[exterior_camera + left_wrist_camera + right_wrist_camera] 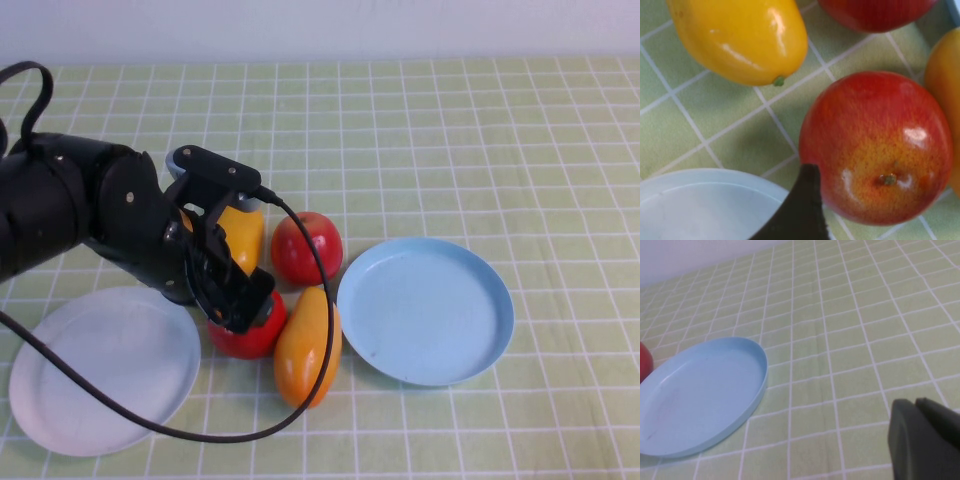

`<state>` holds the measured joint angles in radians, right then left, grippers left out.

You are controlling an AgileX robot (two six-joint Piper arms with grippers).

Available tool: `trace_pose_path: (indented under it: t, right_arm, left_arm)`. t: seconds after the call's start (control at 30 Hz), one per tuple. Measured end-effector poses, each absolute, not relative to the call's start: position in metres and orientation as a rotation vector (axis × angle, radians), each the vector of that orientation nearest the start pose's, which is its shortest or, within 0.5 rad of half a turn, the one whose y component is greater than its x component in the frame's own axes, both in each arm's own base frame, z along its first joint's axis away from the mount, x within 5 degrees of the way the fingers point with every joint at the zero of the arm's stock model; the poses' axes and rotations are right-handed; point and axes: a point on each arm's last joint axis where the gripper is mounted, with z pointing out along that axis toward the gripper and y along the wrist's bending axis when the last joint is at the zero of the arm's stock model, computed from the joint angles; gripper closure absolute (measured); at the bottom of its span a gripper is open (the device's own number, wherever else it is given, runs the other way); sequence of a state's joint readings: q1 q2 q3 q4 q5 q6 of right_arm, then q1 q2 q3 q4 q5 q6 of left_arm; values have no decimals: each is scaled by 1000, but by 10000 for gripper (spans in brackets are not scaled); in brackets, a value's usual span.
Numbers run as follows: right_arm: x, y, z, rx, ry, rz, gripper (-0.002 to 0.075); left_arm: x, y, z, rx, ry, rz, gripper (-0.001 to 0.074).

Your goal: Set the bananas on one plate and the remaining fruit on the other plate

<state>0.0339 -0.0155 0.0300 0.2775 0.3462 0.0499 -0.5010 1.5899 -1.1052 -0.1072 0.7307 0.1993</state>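
High view first: the left end effector (236,300) is down low in the fruit cluster, right over the near red apple (248,330), which sits on the tabletop (480,130) between the white plate (60,400) and the blue plate (480,345). Nothing is on either plate yet, so the sorting looks barely begun. The second apple (306,247) sits just behind, one banana (308,345) lies touching the near apple on the blue-plate side, its long axis running roughly toward and away from the robot, and the other banana (243,235) is tucked behind the arm.

Left wrist view now: the apple (875,150) fills the shot, stem dimple up, with one dark fingertip (800,210) right beside it, over the white plate's rim (700,200). The other finger is not visible, so I cannot tell how wide the jaws stand, but they do not have the apple yet. My read: this is the approach to grasp that apple.

The key relation: the apple lies directly below the left end effector, and its home, the white plate, is just beside it on the robot's left. The left arm is clearly the nearer one.

Right wrist view: the right end effector (925,440) hangs above bare tabletop past the blue plate (700,395), holding nothing; its jaws are fully shut.
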Motion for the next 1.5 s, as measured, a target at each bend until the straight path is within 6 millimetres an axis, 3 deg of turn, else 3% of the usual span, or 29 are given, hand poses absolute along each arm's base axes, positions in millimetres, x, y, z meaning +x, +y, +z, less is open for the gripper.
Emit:
trace_pose_path:
  t: [0.3,0.6,1.5]
  right_arm:
    - [56,7,187,206,1677,312,743]
    - [53,9,174,162,1824,282,743]
    - [53,9,173,164,1832,287,742]
  left_arm:
    - [282,-165,244,811,2572,-262,66]
    - [285,-167,235,815,2587,-264,66]
    - [294,-170,216,837,2607,-230,66]
